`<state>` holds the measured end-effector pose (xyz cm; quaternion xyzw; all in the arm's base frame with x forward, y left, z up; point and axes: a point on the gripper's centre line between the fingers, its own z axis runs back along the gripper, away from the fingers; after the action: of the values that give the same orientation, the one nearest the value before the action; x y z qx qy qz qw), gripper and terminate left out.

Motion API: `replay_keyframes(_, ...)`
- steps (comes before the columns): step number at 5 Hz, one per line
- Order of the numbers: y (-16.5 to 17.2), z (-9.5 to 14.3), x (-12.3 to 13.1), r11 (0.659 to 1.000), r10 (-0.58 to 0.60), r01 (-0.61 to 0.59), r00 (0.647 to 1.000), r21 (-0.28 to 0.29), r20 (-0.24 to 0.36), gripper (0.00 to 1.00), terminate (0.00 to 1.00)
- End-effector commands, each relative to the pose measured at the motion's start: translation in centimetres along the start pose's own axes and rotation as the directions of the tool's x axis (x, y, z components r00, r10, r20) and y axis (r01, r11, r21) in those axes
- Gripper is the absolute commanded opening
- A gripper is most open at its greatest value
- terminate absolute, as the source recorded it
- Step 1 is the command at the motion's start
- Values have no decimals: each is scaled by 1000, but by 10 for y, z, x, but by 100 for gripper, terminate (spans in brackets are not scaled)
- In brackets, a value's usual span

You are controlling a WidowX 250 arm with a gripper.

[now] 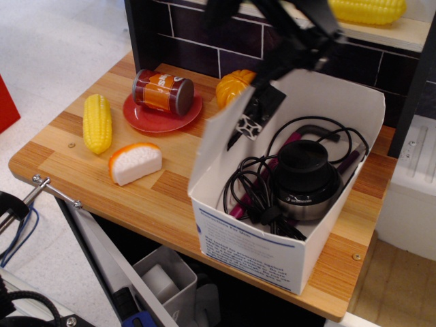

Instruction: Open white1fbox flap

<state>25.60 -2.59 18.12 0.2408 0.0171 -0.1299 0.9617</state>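
Note:
The white1fbox (252,253) stands on the right half of the wooden table, blue print on its near short end. Its flap (219,146) stands nearly upright along the left long side. The box's inside shows a round black device (304,178) and tangled black cables (248,197). My black gripper (276,65) is blurred at the top, right at the flap's upper far edge. I cannot tell whether its jaws pinch the flap or only touch it.
On the table's left lie a yellow corn cob (97,122), a cheese wedge (135,163) and a red can (162,90) on a red plate (155,120). An orange pumpkin (230,87) sits behind the flap. Dark tiled wall behind; another corn (368,9) on the shelf above.

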Motion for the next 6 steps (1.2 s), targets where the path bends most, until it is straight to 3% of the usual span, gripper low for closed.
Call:
replay_keyframes(1, 30, -12, -15, 1000, -1, 3, 997, -20, 74, 100, 0)
replay_keyframes(4, 55, -51, -22, 997, 5, 7, 987, -74, 159, 100, 0)
replay_keyframes(6, 62, -85, -24, 983, 46, -6, 975, -182, 217, 100, 0)
